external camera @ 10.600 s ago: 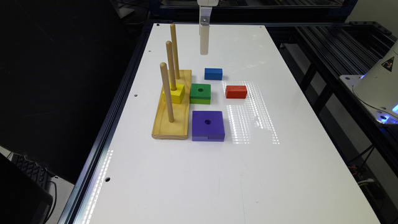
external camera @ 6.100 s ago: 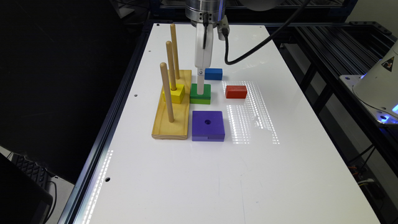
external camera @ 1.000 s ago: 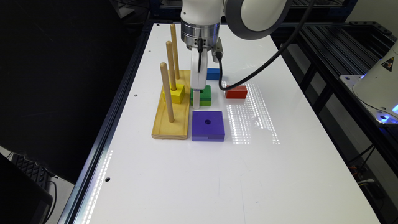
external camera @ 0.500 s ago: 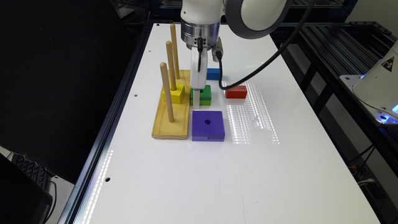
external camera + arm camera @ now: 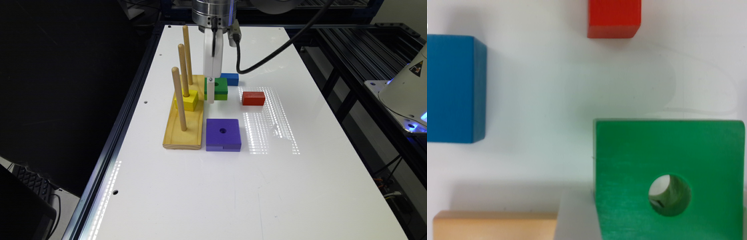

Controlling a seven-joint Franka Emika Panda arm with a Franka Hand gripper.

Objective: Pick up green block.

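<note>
Grip looks set: the gripper point(image 5: 210, 96) holds the green block point(image 5: 217, 88) clamped, so lifting straight up avoids the pegs point(image 5: 182, 70).

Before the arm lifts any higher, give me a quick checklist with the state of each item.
1. Green block off the table: ok, it looks raised above the table.
2. Hand gripping the block: ok, the fingers are closed on it.
3. Block level: ok, its top looks flat in the wrist view.
4. Clear of the pegs: ok, apart.
5. Blue block and red block undisturbed: ok, both lie flat.
</note>
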